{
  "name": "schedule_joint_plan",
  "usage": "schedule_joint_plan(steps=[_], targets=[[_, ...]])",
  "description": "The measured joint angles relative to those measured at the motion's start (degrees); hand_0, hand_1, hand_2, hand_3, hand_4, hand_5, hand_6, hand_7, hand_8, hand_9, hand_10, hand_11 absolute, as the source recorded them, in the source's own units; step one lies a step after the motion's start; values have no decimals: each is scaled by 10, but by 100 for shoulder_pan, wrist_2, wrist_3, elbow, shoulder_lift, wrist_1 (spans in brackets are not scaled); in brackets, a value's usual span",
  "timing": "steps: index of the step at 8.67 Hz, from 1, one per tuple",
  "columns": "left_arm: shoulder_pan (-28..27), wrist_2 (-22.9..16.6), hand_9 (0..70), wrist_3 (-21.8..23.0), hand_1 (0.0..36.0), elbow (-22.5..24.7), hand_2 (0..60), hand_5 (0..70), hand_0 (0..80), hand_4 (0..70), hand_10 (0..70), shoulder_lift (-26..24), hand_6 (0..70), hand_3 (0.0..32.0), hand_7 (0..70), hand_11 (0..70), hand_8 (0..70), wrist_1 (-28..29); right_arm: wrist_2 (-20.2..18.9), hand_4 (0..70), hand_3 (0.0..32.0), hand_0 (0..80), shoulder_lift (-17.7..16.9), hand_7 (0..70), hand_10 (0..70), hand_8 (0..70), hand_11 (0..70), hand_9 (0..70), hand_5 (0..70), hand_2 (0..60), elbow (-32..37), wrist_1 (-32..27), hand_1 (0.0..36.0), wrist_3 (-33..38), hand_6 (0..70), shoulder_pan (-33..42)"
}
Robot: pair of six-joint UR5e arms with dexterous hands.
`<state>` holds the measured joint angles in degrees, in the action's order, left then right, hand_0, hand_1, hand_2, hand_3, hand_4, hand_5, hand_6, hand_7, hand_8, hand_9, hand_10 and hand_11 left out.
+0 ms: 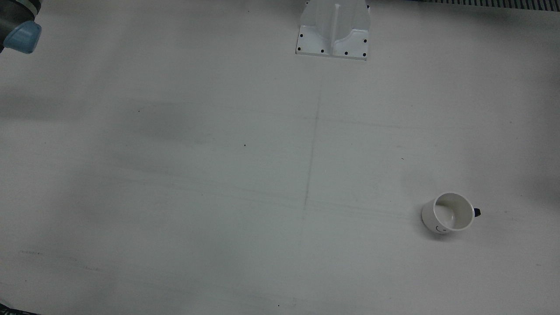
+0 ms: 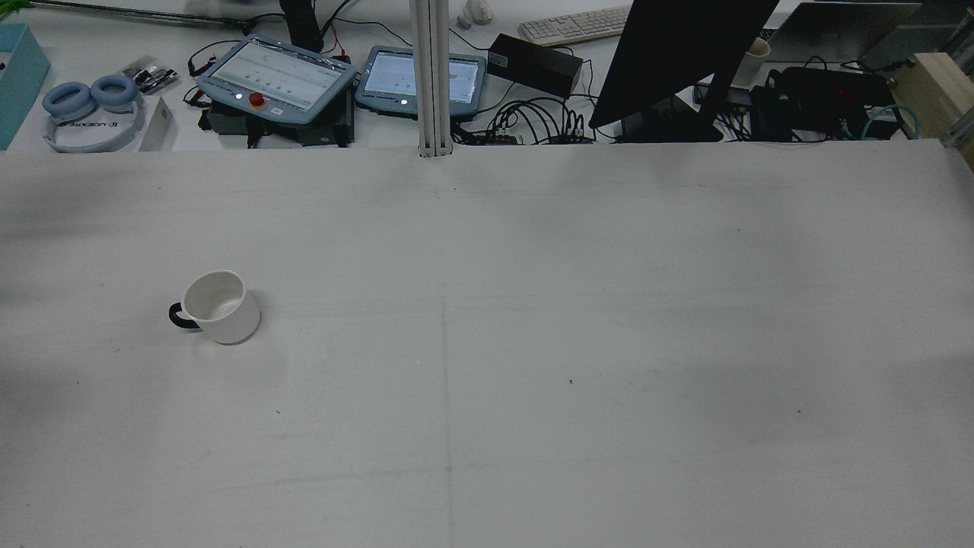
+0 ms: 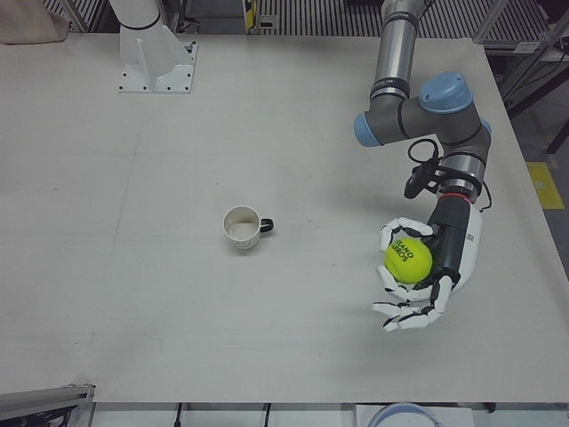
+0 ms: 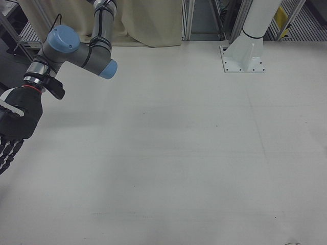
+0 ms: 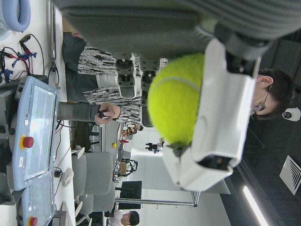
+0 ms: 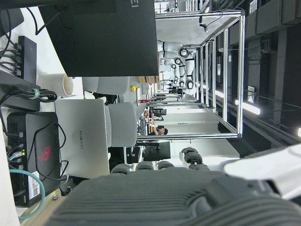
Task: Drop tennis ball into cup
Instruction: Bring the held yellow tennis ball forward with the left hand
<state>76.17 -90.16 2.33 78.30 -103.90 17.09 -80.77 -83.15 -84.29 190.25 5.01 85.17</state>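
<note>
My left hand [image 3: 416, 276] holds a yellow-green tennis ball [image 3: 407, 260] in its palm, fingers curled around it, above the table to the right of the cup in the left-front view. The ball fills the left hand view [image 5: 176, 99] between white fingers [image 5: 221, 117]. The white cup [image 3: 242, 228] with a dark handle stands upright and empty; it also shows in the front view [image 1: 448, 213] and the rear view [image 2: 219, 306]. My right hand [image 4: 13, 127] hangs at the left edge of the right-front view, fingers straight and apart, holding nothing.
A white arm pedestal [image 1: 333, 30] is bolted at the table's far side. Beyond the table in the rear view are two teach pendants [image 2: 278, 80], a monitor [image 2: 677, 61], cables and headphones [image 2: 91, 110].
</note>
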Motion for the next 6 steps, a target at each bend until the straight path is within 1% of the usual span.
schedule_joint_plan(steps=[1, 2, 3, 4, 5, 6], targets=[[11, -1, 289, -2, 360, 66, 532, 298, 800, 73, 93, 19, 686, 0, 512, 189, 281, 3, 0, 0, 0, 0, 0, 0, 0, 0, 0, 0, 0, 0, 0, 1, 0, 0, 0, 0], [-51, -5, 284, -10, 360, 187, 544, 312, 800, 75, 91, 56, 700, 0, 494, 187, 288, 7, 0, 0, 0, 0, 0, 0, 0, 0, 0, 0, 0, 0, 0, 2, 0, 0, 0, 0], [-199, -8, 286, -16, 360, 305, 529, 289, 800, 73, 91, 85, 644, 0, 513, 187, 270, 14, 0, 0, 0, 0, 0, 0, 0, 0, 0, 0, 0, 0, 0, 0, 0, 0, 0, 0], [-447, -7, 283, -23, 360, 407, 546, 295, 800, 80, 91, 99, 685, 0, 506, 185, 277, 13, 0, 0, 0, 0, 0, 0, 0, 0, 0, 0, 0, 0, 0, -3, 0, 0, 0, 0], [-768, -5, 283, -30, 360, 469, 526, 271, 800, 76, 91, 100, 579, 0, 525, 185, 253, 9, 0, 0, 0, 0, 0, 0, 0, 0, 0, 0, 0, 0, 0, -2, 0, 0, 0, 0], [-1101, 5, 284, -38, 360, 480, 540, 275, 800, 96, 95, 87, 639, 0, 522, 190, 265, 4, 0, 0, 0, 0, 0, 0, 0, 0, 0, 0, 0, 0, 0, 0, 0, 0, 0, 0]])
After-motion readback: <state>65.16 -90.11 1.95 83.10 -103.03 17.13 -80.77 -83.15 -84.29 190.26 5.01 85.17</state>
